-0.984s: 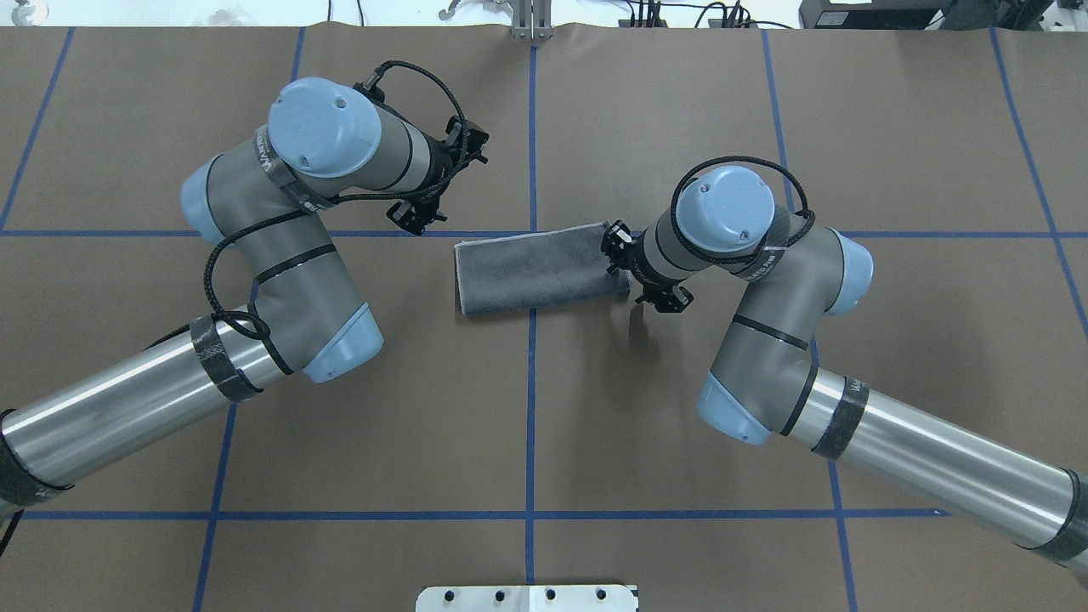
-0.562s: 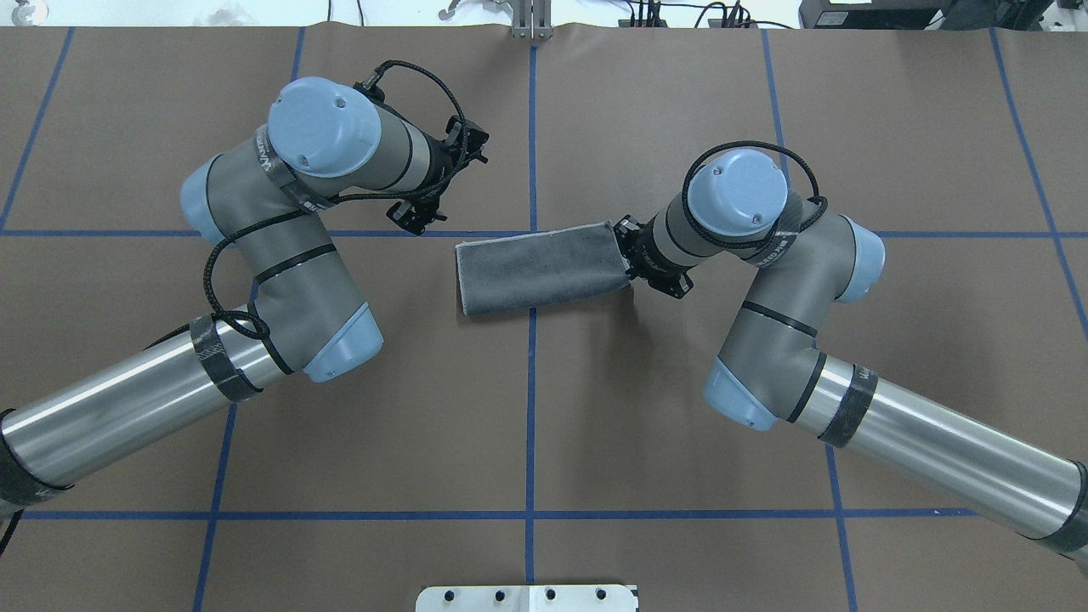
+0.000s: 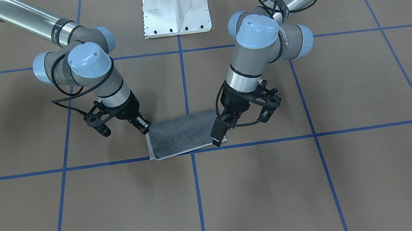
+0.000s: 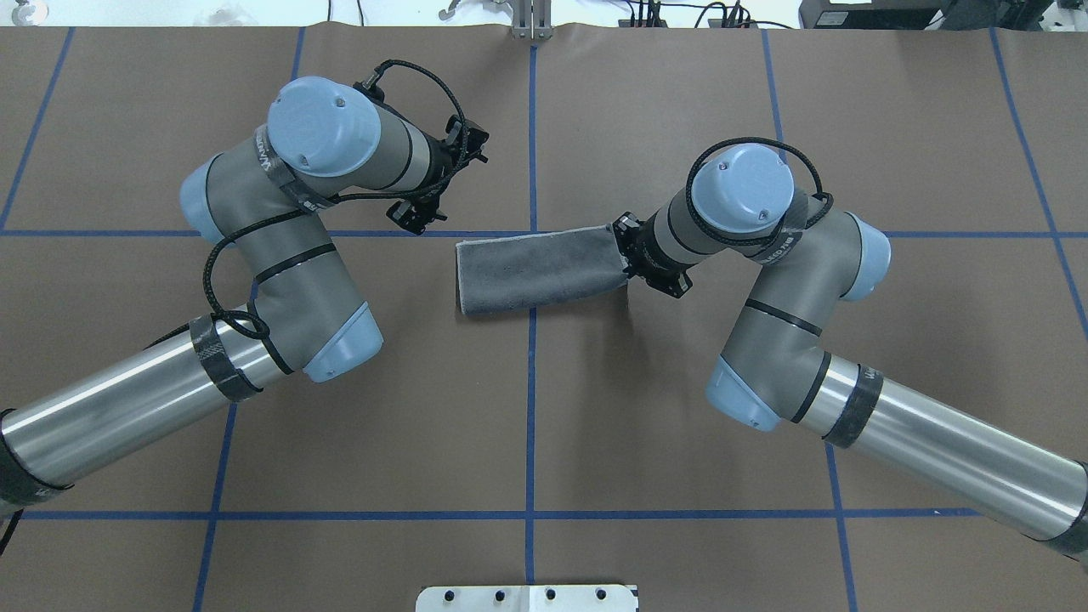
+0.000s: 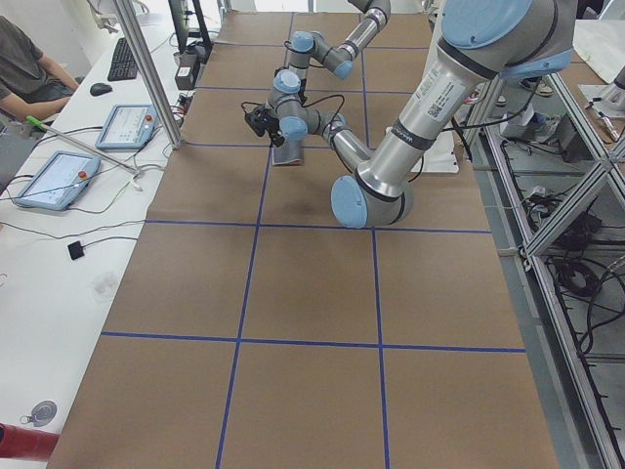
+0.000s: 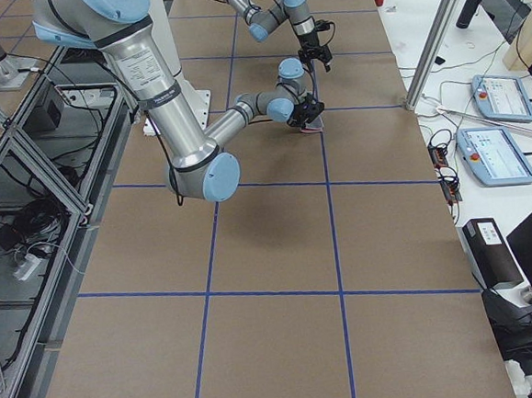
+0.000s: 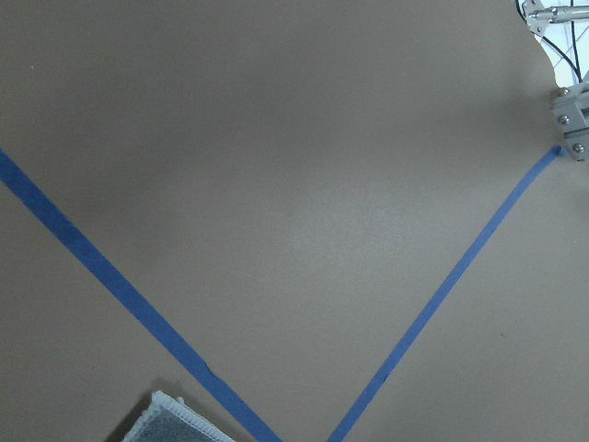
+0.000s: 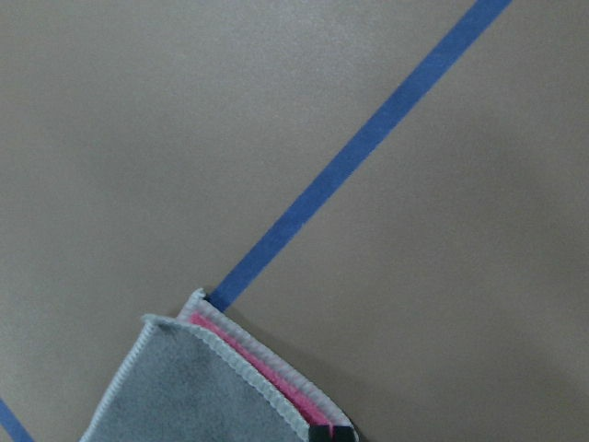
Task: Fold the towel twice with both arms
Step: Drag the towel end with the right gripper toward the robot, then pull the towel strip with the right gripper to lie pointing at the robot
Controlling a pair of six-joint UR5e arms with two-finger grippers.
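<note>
Arms reach in from both side edges of the table (image 4: pixel 544 425). On the left, the left arm (image 4: pixel 280 246) holds the left claw (image 3: pixel 217 139) raised above the table, just off the left end of the towel (image 4: pixel 535 270) and not touching it. Its wrist view catches only one pale-edged corner of the cloth. That claw is wide open.

The towel lies near the table's middle, folded into a long strip with its dark grey face up. It crosses the centre blue tape line (image 4: pixel 531 408), a little nearer the far edge than the near one. Its left end lies flat. Its right end narrows and rises toward the right claw (image 3: pixel 145 128), which is clamped on the corner there. A pink layer shows between the pale edgings beside the fingertip (image 8: pixel 324 433). The right arm (image 4: pixel 786 306) comes in from the right edge.

Against a second ago, the right wrist has barely moved, and its claw has closed on the cloth. The left arm and the towel's left end are where they were.
</note>
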